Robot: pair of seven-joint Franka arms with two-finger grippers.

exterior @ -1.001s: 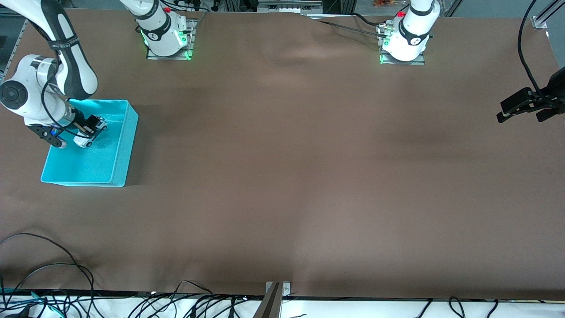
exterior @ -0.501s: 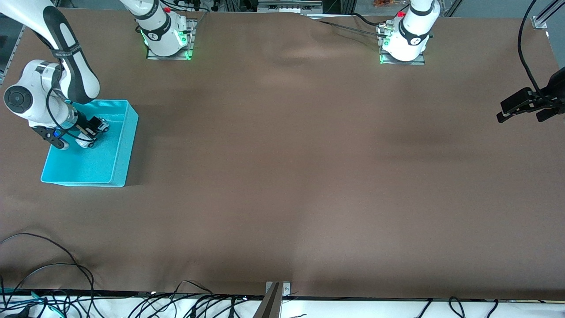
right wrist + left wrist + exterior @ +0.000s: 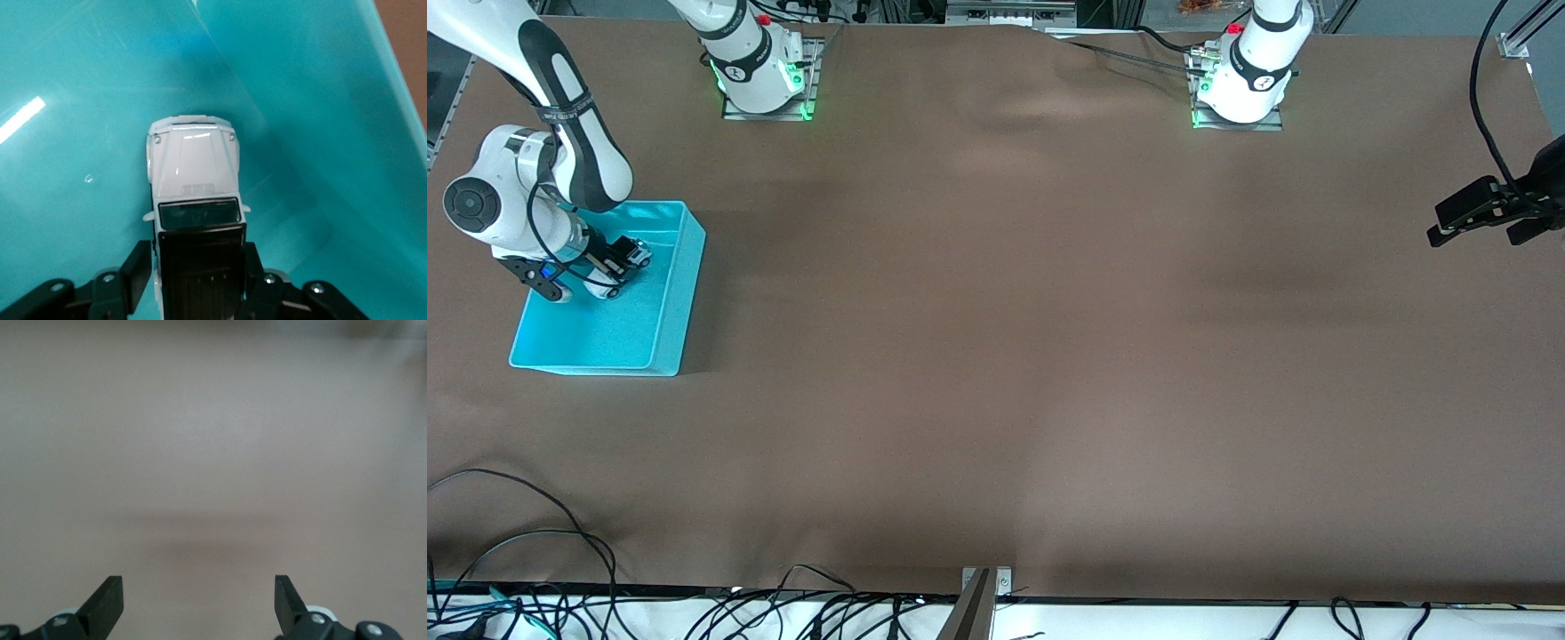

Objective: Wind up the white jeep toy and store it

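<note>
The turquoise bin (image 3: 671,293) sits on the brown tabletop (image 3: 1049,356) toward the right arm's end, and the only thing seen within its walls is the white jeep toy (image 3: 624,262), which is inside the bin's opening near the wall farthest from the front camera. The right gripper (image 3: 609,258) reaches down into the bin with its fingers (image 3: 137,267) opening at the two sides of the jeep's black roof, while the white hood (image 3: 193,157) points away from the wrist toward a bin wall. In the right wrist view the jeep (image 3: 193,220) has turquoise floor and wall all around it; whether its wheels touch the floor cannot be told. No readable brand or lettering shows on the jeep or the bin; the dark band on the right arm (image 3: 560,111) carries small print too fine to read. The left gripper (image 3: 1463,218) waits over the tabletop's edge at the left arm's end, well apart from the bin, its fingers (image 3: 107,603) spread apart with nothing between them. Between the bin and the left gripper the tabletop is bare cloth with a few soft wrinkles. Loose black cables (image 3: 516,542) lie along the edge nearest the front camera, nearer to that camera than the bin.
</note>
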